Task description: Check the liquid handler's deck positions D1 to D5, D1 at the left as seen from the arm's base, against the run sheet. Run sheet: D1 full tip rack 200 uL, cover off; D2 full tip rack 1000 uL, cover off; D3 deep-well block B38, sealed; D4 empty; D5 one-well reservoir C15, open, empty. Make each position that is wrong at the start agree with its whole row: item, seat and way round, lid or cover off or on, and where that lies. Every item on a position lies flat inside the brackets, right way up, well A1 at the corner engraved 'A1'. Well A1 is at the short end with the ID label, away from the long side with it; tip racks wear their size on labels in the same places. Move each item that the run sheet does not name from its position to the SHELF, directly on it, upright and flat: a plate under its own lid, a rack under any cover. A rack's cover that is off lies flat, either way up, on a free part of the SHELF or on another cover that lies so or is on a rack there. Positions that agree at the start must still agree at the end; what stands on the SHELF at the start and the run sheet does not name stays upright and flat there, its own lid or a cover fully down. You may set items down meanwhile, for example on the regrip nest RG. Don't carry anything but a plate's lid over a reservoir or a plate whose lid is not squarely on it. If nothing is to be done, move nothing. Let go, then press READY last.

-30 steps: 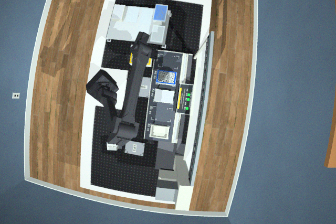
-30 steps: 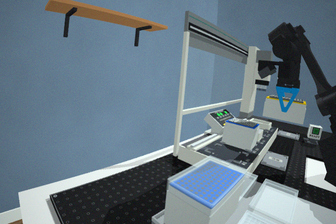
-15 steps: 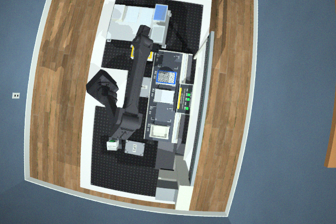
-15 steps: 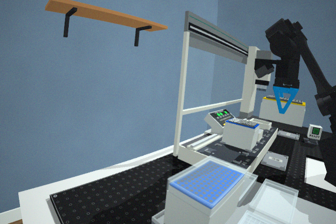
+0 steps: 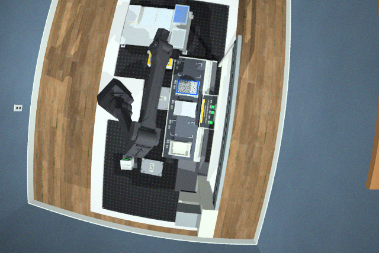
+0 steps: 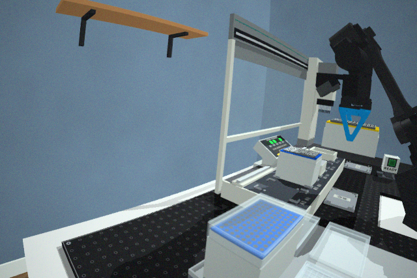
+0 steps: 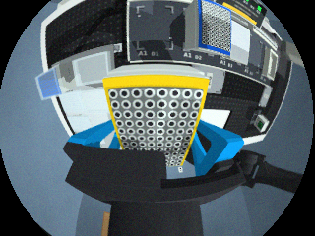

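My gripper [image 6: 353, 127] has blue fingers and is shut on the long sides of a yellow-rimmed tip rack [image 6: 350, 137] with no cover. It holds the rack off the mat, on the arm's side of the deck near D1. In the wrist view the rack [image 7: 157, 118] fills the space between the fingers [image 7: 157, 151]. From above, only its yellow edge [image 5: 169, 63] shows beside the arm. D1 [image 5: 192, 67] is bare. D2 holds an uncovered blue-rimmed rack [image 5: 187, 87]. D3 holds a white block [image 5: 188, 108]. D4 [image 5: 183, 129] is bare. D5 holds an open reservoir [image 5: 180, 148].
The SHELF [image 5: 147, 26] carries a blue rack under a clear cover [image 6: 255, 231] and a loose clear cover [image 6: 336, 244]. The RG nest [image 5: 164, 101], a second grey nest [image 5: 149, 165] and the READY button [image 5: 126, 163] sit on the mat. The handler's gantry [image 6: 269, 46] spans the deck.
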